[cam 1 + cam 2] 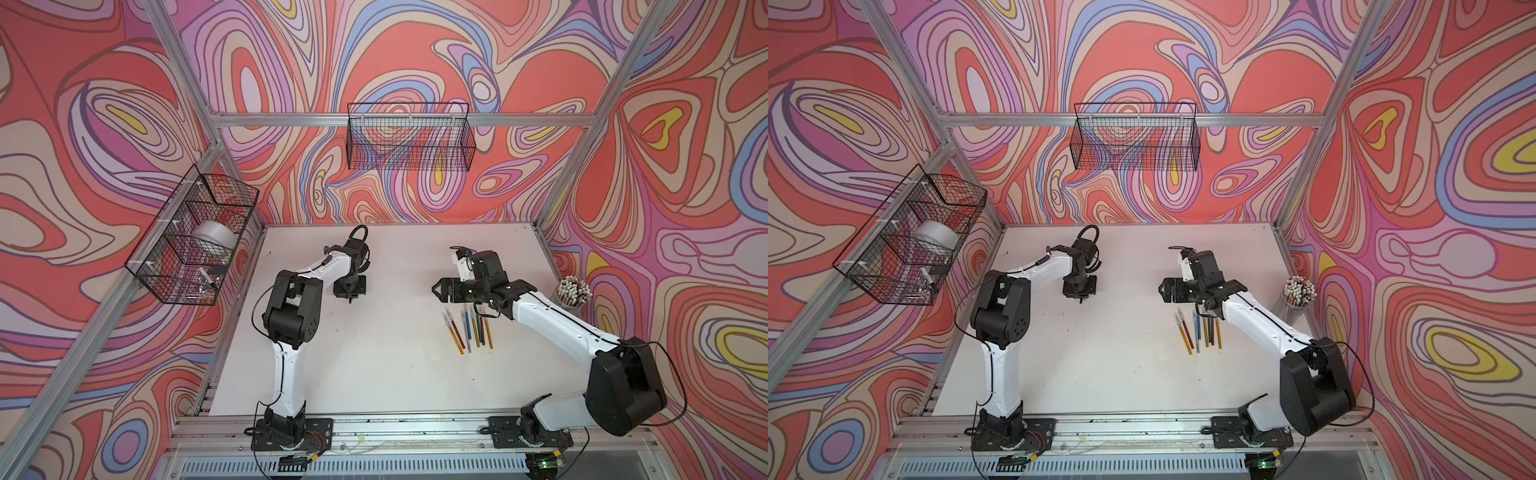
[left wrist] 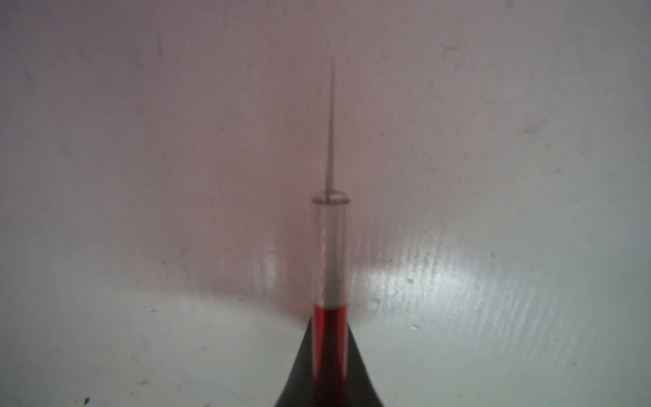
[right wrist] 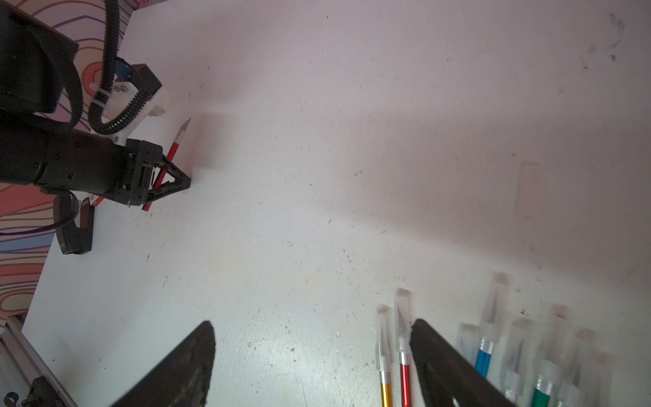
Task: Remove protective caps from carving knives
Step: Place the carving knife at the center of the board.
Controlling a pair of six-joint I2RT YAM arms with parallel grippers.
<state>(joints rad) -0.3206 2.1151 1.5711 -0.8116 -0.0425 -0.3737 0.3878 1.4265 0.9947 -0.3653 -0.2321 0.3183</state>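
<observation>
My left gripper [image 2: 329, 320] is shut on a red carving knife [image 2: 329, 253], whose bare silver blade [image 2: 331, 134] points about level over the table with no cap on it. The right wrist view shows the same grip, the red knife [image 3: 172, 149] crossing the left gripper [image 3: 176, 181]. Several carving knives [image 1: 469, 328] lie side by side right of centre, translucent protective caps [image 3: 403, 310] on their tips. My right gripper [image 3: 312, 322] hangs open just beyond those capped tips, nothing between its fingers. A faint translucent shape [image 3: 528, 188] lies alone on the table, too blurred to name.
A clear cup of white-tipped sticks [image 1: 573, 293] stands at the table's right edge. One black wire basket [image 1: 409, 137] hangs on the back wall and another [image 1: 195, 237], holding a tape roll, on the left wall. The white table [image 1: 374, 374] carries small dark marks.
</observation>
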